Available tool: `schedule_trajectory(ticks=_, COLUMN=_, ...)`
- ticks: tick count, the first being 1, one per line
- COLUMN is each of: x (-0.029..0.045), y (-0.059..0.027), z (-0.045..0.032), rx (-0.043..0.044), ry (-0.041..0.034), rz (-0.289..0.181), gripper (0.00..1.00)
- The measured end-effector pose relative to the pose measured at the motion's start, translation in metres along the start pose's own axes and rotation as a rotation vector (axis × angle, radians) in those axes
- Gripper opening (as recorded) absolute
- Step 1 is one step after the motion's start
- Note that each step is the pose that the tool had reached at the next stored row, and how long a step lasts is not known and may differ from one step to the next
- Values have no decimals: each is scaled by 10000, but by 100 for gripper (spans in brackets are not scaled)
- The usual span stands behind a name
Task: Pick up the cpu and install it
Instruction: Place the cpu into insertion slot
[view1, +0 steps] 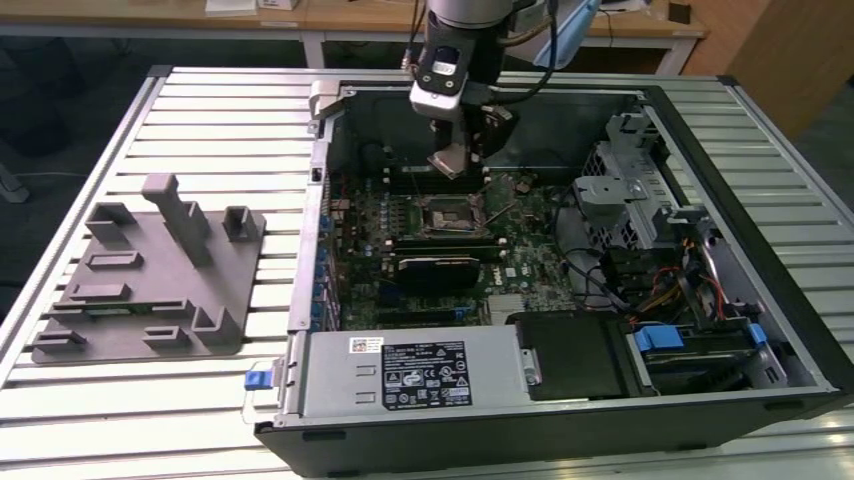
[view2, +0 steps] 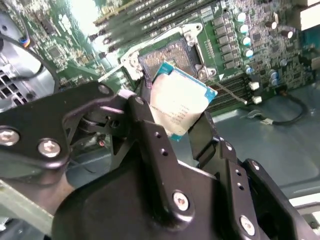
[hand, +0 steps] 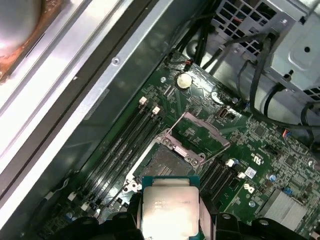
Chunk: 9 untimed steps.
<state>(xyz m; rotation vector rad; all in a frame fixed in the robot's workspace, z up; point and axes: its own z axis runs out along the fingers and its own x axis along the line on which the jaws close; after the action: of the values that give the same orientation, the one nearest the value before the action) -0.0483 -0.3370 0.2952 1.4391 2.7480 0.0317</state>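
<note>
The gripper (view2: 175, 115) is clamped on the cpu (view2: 181, 100), one finger on each of two opposite edges, with the chip's silvery top facing the wrist cameras. The cpu hangs above the open socket (hand: 167, 161) without touching it. It seems offset toward the socket edge opposite the raised metal frame (hand: 200, 132), so the socket lies below and slightly ahead of the chip inside the computer case (view1: 747, 330).

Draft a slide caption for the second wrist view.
Pincer grips the cpu by two opposite edges, poised over the socket, not yet seated.
</note>
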Motion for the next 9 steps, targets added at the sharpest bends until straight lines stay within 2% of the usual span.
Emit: schedule_trajectory(ticks=9, x=0, y=0, z=6, rx=34, ry=-48, rz=1333, gripper=54)
